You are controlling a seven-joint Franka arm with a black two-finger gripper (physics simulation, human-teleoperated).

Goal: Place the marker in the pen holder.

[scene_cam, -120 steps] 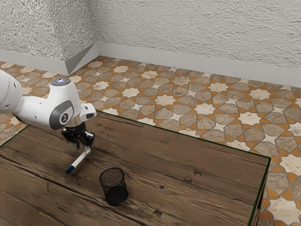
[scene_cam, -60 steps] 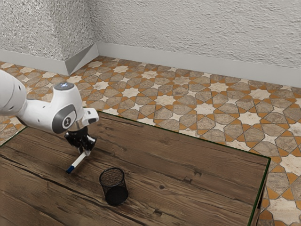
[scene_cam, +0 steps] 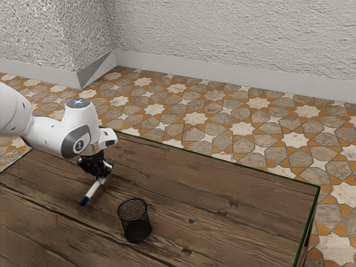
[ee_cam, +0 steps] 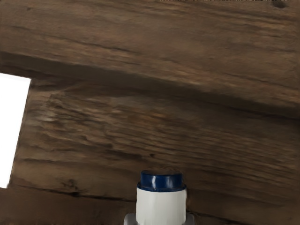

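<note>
Plainly, the gripper (scene_cam: 101, 178) was clamped on the white marker (scene_cam: 93, 190), a finger against either side. The marker slanted down from the grip, its blue end (ee_cam: 161, 181) lowest; whether it touched the table (scene_cam: 233, 222), I could not tell. Nearby, toward the exterior view's right, the black mesh pen holder (scene_cam: 135, 219) stood upright, apart from the marker.
</note>
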